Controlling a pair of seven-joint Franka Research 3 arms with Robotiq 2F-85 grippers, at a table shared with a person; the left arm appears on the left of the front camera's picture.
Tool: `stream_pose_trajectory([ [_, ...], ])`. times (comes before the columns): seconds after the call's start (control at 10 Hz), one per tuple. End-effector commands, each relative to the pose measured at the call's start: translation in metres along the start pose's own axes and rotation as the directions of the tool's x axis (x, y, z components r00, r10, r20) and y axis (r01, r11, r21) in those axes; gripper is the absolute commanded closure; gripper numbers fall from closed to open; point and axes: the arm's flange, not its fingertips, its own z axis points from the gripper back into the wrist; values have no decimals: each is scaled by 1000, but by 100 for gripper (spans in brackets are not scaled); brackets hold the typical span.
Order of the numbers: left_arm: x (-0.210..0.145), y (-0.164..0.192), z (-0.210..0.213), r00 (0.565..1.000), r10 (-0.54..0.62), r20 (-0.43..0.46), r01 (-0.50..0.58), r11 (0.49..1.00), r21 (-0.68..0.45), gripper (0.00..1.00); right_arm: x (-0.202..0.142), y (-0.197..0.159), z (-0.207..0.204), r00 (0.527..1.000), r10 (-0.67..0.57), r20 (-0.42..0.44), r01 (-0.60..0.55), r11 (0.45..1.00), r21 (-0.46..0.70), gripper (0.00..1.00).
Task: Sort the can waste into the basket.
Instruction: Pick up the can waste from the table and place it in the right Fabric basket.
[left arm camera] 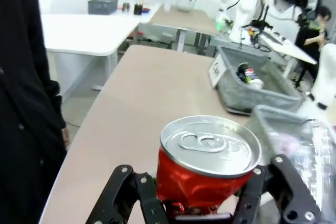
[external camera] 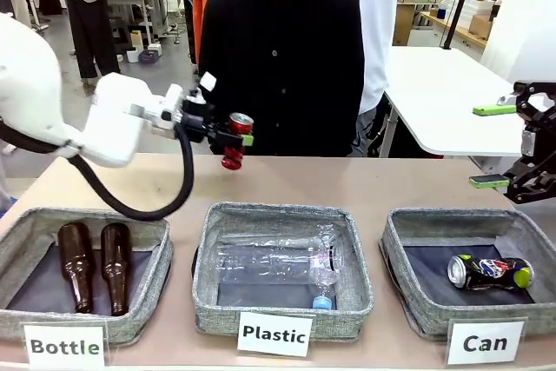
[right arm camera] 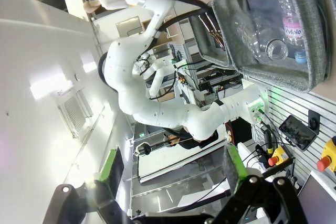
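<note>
The red crushed can point(external camera: 236, 138) with its silver top is held above the far side of the table, in front of the person, with my left gripper point(external camera: 228, 138) shut on it. In the left wrist view the red can point(left arm camera: 207, 163) sits between the black fingers point(left arm camera: 131, 195). The dark can point(external camera: 489, 272) with the blue-red logo lies on its side in the grey basket point(external camera: 408, 225) behind the "Can" sign point(external camera: 485, 342). That basket point(left arm camera: 247, 95) shows farther off in the left wrist view. My right gripper point(external camera: 491, 146) hangs open above the basket's far right, its green pads point(right arm camera: 233, 166) wide apart and holding nothing.
The middle bin point(external camera: 282, 215), signed "Plastic", holds clear plastic bottles point(external camera: 278, 260). The left bin point(external camera: 87, 219), signed "Bottle", holds two brown glass bottles point(external camera: 76, 265). A person in black point(external camera: 282, 49) stands at the table's far edge. A white table point(external camera: 443, 93) stands behind on the right.
</note>
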Motion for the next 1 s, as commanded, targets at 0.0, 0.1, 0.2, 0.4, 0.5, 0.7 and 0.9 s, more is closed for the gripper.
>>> stream_pose_trajectory([
  [0.0,18,-64,57,999,37,-39,-40,996,-78,100,-2,4,0,1000,-19,6,19,1000,2,0],
  [0.1,23,-88,82,998,38,-59,-45,991,-126,100,-2,4,0,1000,-19,6,19,1000,2,0],
  [0.2,23,-111,106,997,25,-70,-33,991,-126,100,-2,4,0,1000,-19,6,19,1000,2,0],
  [0.4,13,-161,167,988,-10,-153,-27,970,-242,100,-2,4,0,1000,-19,6,19,1000,2,0],
  [0.5,3,-186,189,993,-35,-113,6,968,-252,100,-2,4,0,1000,-19,6,19,1000,2,0],
  [0.7,-21,-236,201,993,-109,-51,97,977,-192,100,-2,4,0,1000,-19,6,19,1000,2,0],
  [0.9,-45,-271,163,977,-187,-100,177,979,-102,100,-2,4,0,1000,-19,6,19,1000,2,0],
])
